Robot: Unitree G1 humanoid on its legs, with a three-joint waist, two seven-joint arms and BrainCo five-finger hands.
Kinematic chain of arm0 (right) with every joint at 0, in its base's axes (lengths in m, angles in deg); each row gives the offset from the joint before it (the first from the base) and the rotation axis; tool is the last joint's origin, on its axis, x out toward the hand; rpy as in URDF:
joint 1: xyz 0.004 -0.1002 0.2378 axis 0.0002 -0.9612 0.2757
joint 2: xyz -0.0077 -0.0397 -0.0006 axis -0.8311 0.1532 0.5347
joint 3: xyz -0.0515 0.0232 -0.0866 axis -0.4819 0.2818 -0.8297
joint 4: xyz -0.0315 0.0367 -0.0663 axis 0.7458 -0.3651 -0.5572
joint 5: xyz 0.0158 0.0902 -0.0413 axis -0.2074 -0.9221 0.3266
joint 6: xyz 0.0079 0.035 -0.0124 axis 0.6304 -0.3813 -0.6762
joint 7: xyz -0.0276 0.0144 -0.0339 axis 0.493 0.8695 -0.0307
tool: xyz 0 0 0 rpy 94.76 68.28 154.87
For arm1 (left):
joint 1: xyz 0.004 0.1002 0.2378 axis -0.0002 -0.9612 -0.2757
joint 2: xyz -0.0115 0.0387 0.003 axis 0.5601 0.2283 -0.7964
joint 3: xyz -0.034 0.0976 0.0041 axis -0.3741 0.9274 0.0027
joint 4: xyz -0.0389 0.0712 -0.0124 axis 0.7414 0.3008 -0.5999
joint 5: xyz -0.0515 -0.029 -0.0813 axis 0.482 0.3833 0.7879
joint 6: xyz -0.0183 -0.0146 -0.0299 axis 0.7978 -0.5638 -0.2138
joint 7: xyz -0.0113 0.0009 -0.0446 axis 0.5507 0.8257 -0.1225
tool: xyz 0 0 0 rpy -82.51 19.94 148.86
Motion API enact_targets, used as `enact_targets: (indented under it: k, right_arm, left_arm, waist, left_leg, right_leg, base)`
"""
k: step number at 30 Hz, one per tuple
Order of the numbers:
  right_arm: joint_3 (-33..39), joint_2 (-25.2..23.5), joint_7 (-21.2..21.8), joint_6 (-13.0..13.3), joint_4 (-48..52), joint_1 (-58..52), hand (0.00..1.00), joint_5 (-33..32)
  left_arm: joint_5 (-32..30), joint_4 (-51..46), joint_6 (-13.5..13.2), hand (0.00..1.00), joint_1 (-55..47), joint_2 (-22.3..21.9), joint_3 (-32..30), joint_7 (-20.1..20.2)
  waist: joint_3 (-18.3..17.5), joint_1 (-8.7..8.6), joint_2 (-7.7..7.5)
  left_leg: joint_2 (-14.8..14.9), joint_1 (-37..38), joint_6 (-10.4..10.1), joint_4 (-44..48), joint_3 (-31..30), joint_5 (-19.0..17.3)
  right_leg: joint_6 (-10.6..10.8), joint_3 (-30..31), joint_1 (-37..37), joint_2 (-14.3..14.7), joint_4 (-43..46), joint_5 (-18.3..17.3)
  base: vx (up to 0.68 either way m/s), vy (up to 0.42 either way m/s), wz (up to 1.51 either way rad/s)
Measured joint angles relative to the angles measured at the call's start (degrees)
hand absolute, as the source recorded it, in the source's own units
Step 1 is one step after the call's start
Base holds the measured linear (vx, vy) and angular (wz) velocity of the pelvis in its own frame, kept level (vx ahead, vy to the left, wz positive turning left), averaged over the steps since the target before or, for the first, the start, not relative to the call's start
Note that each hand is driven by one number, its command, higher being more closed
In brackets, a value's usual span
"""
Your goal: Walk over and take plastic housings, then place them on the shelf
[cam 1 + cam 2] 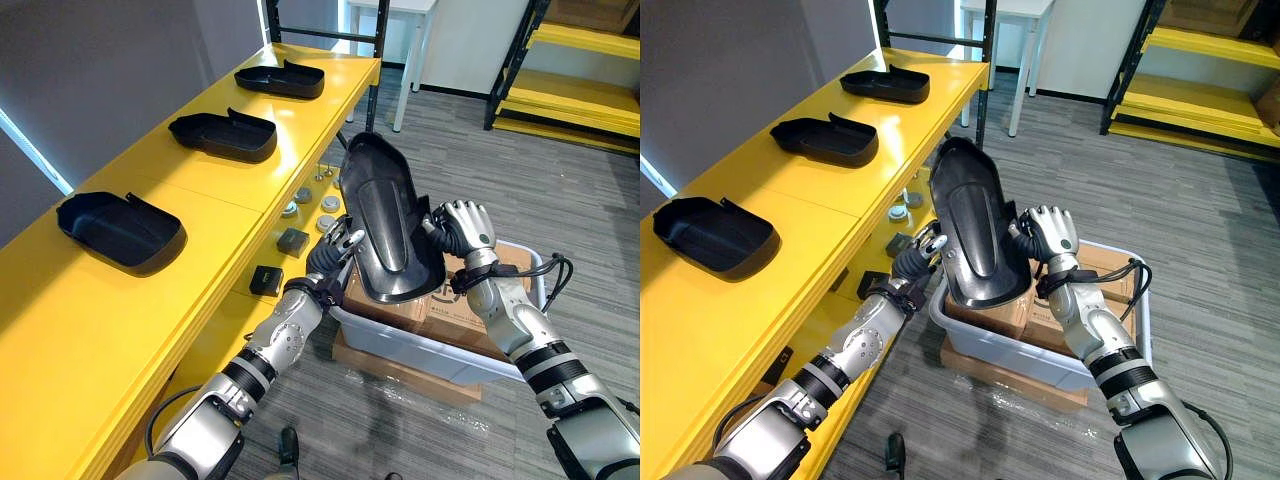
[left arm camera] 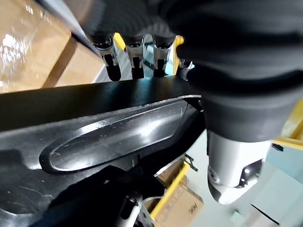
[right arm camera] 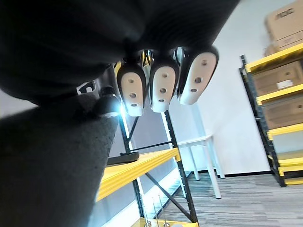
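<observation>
Housing (image 1: 385,210) (black, tilted) is gripped between left robot hand (image 1: 338,246) and right robot hand (image 1: 465,228).

Cardboard boxes (image 1: 390,308) half hidden behind the housing (image 1: 385,210), small round parts (image 1: 303,195) too small to identify, yellow shelf (image 1: 200,190) cut off at left.

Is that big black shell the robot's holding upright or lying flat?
Nearly upright: the housing stands on end, leaning a little, gripped at its edges by the left hand and right hand above the bin.
</observation>
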Motion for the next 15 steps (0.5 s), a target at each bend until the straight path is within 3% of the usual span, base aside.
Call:
enact_targets:
  k: [5, 15]
  right_arm:
    - [-0.39, -0.06, -0.87, -0.52, 1.98, -1.79, 1.00, 1.17]
    - [-2.71, -0.38, -3.47, -0.67, 10.97, -5.92, 1.00, 3.41]
  left_arm:
    - [-1.34, 3.04, 0.33, 1.00, 2.63, 0.14, 0.96, -3.05]
    - [-0.68, 4.72, 0.87, 1.00, 4.26, 0.04, 1.93, -5.20]
  waist:
    - [-0.09, 0.88, 0.04]
    - [-0.17, 1.18, 0.03]
  left_leg:
    - [-0.08, 0.00, 0.01, 0.02, -0.88, 0.02]
    - [-0.31, -0.05, 0.12, 0.01, -1.48, 0.09]
  right_leg:
    - [-0.01, -0.87, 0.64, 0.23, -0.09, -0.02]
    - [0.01, -1.18, 0.93, 0.19, -0.23, -0.06]
  base:
    - [0.00, -0.011, 0.10]
    - [0.00, -0.001, 0.02]
